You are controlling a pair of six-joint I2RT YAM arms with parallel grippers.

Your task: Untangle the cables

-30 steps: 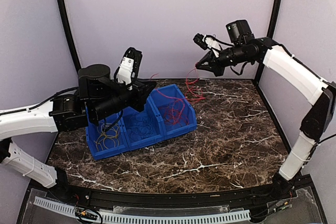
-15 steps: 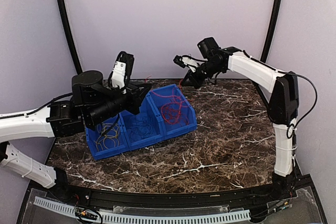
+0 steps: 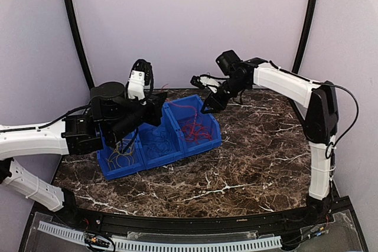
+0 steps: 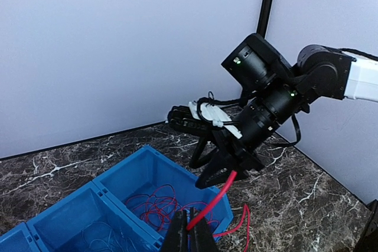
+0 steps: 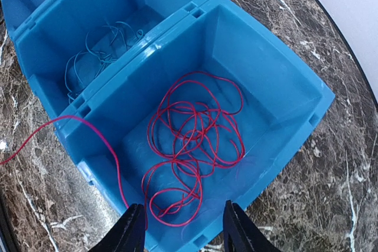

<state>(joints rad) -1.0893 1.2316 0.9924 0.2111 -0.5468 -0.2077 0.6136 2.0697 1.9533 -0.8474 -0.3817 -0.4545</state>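
Top view: sorting step, judging by one colour per compartment. Red cable (image 3: pixel 192 128) bunched in the bin (image 3: pixel 204 144) compartment directly below right claw (image 3: pixel 205 109). Left claw (image 3: pixel 160 105) over the middle compartment, blue cable (image 3: pixel 156 141) beneath it, yellow-tan cable (image 3: pixel 121 154) below and to its left.

Left wrist: left claw (image 4: pixel 190 237) pinched narrow on one run of red cable (image 4: pixel 209 205), whose short free end sticks up ahead, short of right claw (image 4: pixel 221 166). Loose red loop hanging outside the bin wall, right of the fingers.

Right wrist: right claw (image 5: pixel 183 231) spread wide, nothing between the fingers. Red cable (image 5: pixel 195 140) just ahead: thin, loose overlapping loops, one run climbing out over the left wall beside the left finger.

Next, likely: bring the pinched run over that compartment and release, without snagging right claw.
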